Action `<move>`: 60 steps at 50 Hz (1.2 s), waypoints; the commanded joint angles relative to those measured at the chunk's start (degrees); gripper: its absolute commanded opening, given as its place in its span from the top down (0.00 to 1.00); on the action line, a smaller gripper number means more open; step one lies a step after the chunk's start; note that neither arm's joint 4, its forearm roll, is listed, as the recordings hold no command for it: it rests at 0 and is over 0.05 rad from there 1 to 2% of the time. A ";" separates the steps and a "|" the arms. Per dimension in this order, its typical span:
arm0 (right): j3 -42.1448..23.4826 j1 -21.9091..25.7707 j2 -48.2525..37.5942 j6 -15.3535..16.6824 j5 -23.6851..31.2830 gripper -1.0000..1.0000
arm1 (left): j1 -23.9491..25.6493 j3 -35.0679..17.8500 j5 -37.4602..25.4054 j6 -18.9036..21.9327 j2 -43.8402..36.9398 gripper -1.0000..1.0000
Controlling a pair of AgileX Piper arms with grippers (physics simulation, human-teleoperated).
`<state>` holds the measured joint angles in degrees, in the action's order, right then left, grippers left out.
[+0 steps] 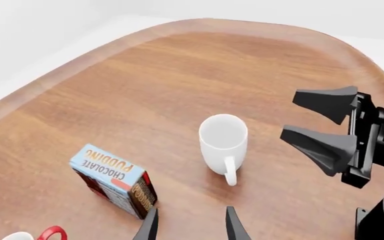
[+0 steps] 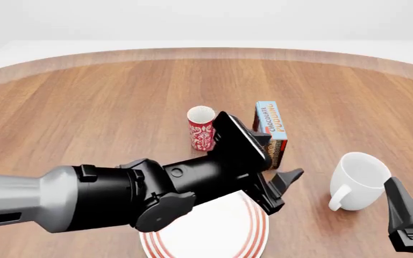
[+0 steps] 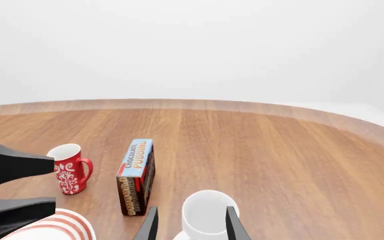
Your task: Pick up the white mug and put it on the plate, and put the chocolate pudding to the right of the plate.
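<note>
1. The plate [image 2: 253, 236] lies near me under my left arm, partly hidden.
2. The white mug [image 2: 356, 180] stands upright right of it, ungrasped; a clumsy close could tip it.
3. The chocolate pudding [image 2: 271, 131] stands behind.
4. My left gripper [image 2: 284, 189] and right gripper [image 3: 189, 224] are spread, empty.

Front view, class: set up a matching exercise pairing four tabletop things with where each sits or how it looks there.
Things:
1. white mug
2. red mug
3. chocolate pudding
4. plate

Descriptions:
A. partly hidden under the left arm, nearest the camera
B. upright, just left of the carton
C. standing on its side between the two mugs
D. farthest right, handle toward the camera

Pairs: 1-D, 2-B, 3-C, 4-A
</note>
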<state>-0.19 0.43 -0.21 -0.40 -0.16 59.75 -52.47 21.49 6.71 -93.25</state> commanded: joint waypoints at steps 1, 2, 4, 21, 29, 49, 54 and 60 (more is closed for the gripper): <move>0.00 0.08 0.02 -0.06 -0.02 0.00 | 0.94 -2.25 -1.08 -1.37 -2.30 0.00; 0.00 0.09 0.03 -0.07 -0.03 0.00 | 1.01 -2.81 -1.22 -1.67 -2.82 0.00; 0.00 0.09 0.02 -0.08 -0.02 0.00 | 1.03 -3.04 -1.32 -1.64 -3.02 0.00; -0.03 0.09 0.08 -0.15 0.02 0.00 | 1.81 -7.26 -3.30 -3.18 -5.74 0.00; -0.02 0.09 0.08 -0.20 0.04 0.00 | 2.15 -8.87 -3.96 -3.55 -6.92 0.00; -0.13 0.00 0.18 -0.45 0.30 0.00 | 2.36 -13.71 -6.00 -4.88 -11.54 0.00; -0.13 0.02 0.18 -0.44 0.28 0.00 | 2.80 -15.08 -6.82 -4.86 -12.80 0.00; -0.12 0.05 0.18 -0.48 0.27 0.00 | 3.07 -15.92 -7.08 -5.46 -13.89 0.00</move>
<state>-0.31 0.47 -0.04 -0.81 0.09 62.37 -66.33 15.37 1.87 -105.06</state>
